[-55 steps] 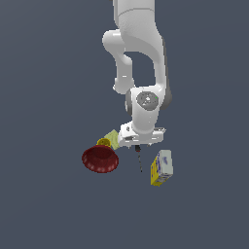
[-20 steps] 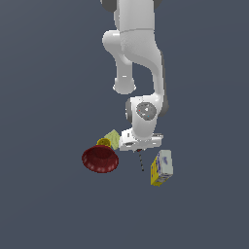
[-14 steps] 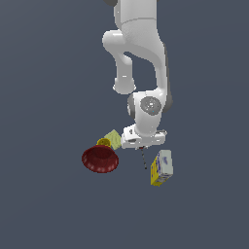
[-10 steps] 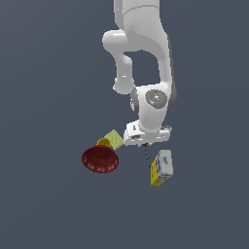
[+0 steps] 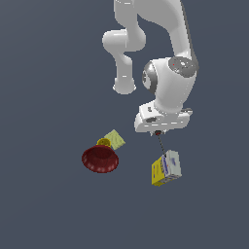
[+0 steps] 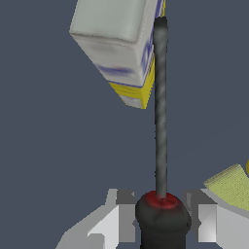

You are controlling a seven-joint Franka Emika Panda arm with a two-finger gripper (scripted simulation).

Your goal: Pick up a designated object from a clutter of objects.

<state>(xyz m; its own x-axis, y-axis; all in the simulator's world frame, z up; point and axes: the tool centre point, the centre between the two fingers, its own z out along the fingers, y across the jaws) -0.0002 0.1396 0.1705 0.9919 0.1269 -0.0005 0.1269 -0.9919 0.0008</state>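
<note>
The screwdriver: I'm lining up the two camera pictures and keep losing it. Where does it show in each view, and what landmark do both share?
Exterior view: the screwdriver hangs below the tool, its thin shaft pointing down toward the yellow-and-blue box.
Wrist view: the screwdriver runs up the picture's middle, its red-and-black handle between the tool's fingers.
Shared landmark: the yellow-and-blue box, at the shaft's tip in both views.
</note>
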